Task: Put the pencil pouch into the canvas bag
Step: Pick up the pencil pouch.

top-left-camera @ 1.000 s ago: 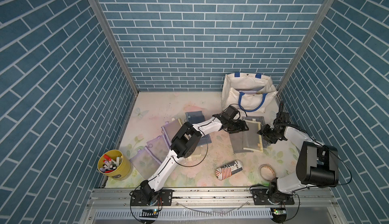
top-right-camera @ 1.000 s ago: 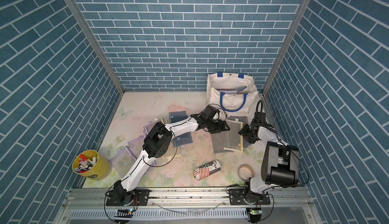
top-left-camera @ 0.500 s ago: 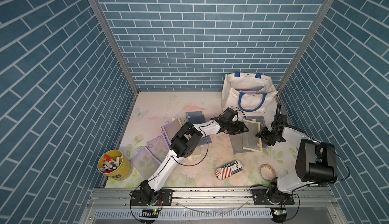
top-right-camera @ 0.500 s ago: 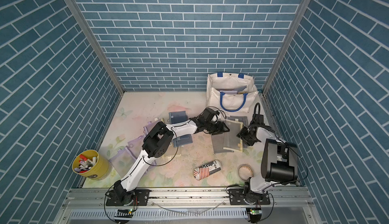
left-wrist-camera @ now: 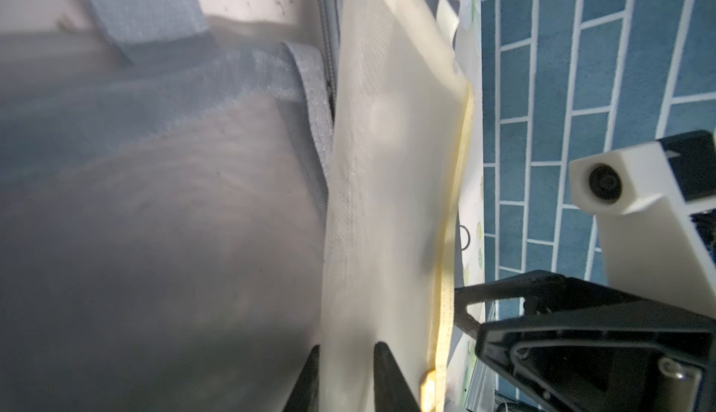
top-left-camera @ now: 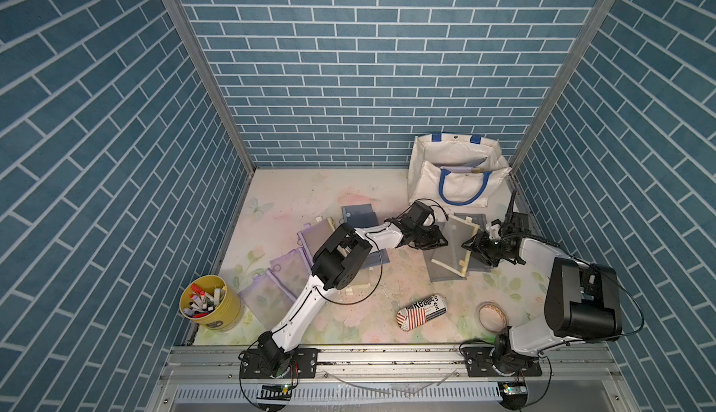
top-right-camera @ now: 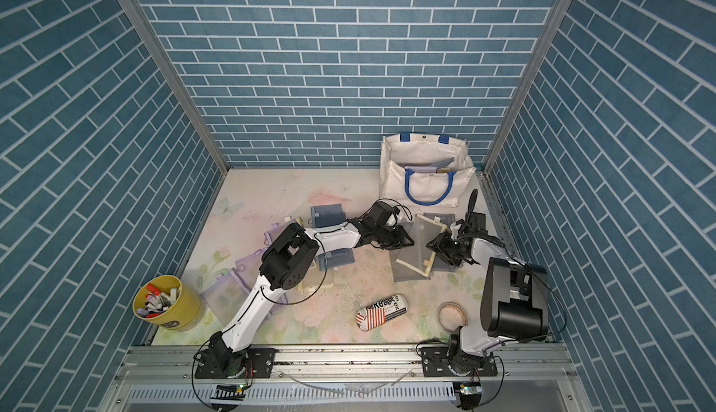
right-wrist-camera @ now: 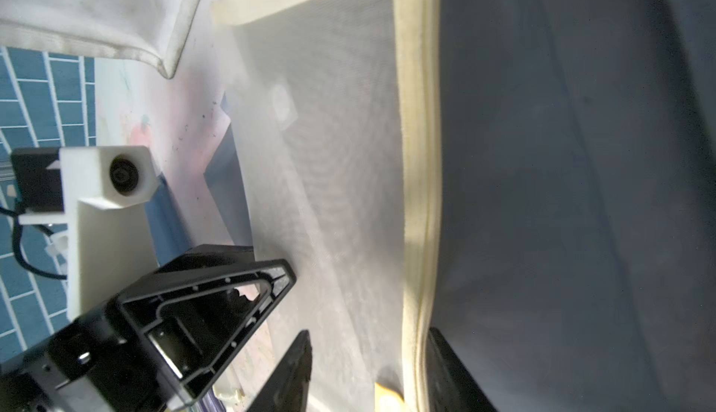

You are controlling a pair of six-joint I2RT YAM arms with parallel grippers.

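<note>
While your left claw [left-wrist-camera: 346, 352] pinches the pencil pouch [top-left-camera: 451, 247] before the canvas bag [top-left-camera: 430, 173], near the far right corner of the counter [top-left-camera: 310, 197], and you cannot tell whether the right claw [right-wrist-camera: 368, 336] grips it, uneven lifting may drop it.

The pencil pouch [right-wrist-camera: 329, 139] is fine, translucent grey mesh, matt, edged with a cream woven cloth band [right-wrist-camera: 420, 158]. At far right, the canvas bag [top-left-camera: 426, 185] is coarse off-white cloth, matt and slightly stained, with blue webbing handles [top-left-camera: 463, 202]. Near left, the yellow tub [top-left-camera: 221, 315] looks like glossy plastic.
</note>
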